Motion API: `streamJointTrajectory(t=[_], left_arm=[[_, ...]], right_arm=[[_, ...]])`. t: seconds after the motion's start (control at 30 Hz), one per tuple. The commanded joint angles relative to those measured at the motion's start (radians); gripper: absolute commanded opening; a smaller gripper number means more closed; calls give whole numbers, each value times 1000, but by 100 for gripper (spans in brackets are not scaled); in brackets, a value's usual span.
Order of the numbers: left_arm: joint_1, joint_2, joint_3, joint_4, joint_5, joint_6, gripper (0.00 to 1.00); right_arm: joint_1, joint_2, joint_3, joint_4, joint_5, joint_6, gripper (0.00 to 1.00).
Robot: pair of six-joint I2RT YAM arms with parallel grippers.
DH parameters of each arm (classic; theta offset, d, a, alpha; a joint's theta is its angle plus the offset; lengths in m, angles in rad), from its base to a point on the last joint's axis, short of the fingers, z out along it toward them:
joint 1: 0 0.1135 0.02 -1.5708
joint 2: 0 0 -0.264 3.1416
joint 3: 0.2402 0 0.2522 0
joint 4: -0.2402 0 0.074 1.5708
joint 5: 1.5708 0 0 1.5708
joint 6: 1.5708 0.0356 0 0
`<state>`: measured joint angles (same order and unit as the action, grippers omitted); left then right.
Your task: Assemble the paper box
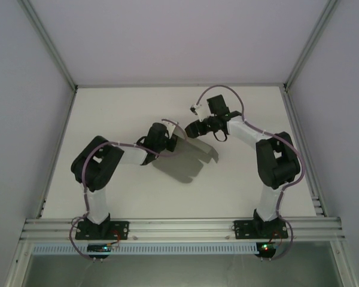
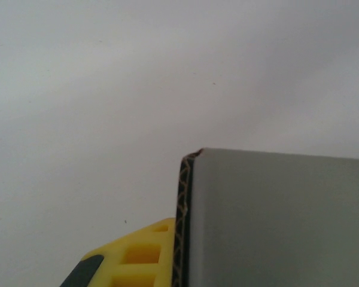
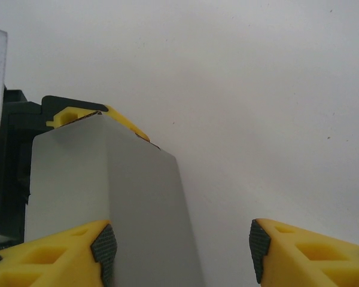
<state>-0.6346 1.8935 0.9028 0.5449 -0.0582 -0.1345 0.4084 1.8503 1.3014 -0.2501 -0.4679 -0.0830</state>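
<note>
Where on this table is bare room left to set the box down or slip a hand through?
Free: the far table strip toward the back wall, and the near strip between the two arm bases. Crowded: the centre, where the left arm and right arm close in on the paper box.

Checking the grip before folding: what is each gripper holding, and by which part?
The left gripper pinches the grey cardboard box by an edge near a corner. The right gripper is open, holding nothing.
</note>
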Motion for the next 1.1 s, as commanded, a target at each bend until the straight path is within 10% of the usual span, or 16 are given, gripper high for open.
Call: streamJointTrajectory(t=[0.0,0.3,0.53,0.87,1.07], left_arm=[[9,56,45,-24,-197,-161,0],[-37,125,167,-220,-467,-259,0],[-39,59,90,-103,-213,-152,9],[-37,-50,43,-123,-151,-118,40],[-8,-40,31,-72,-147,-107,41]], right_arm=[[34,67,-72,-94,28,29,62],[62,79,-94,-92,52,65,59],[45,88,-72,-128,94,88,59],[18,82,-26,-155,125,63,59],[18,82,-22,-159,120,54,60]])
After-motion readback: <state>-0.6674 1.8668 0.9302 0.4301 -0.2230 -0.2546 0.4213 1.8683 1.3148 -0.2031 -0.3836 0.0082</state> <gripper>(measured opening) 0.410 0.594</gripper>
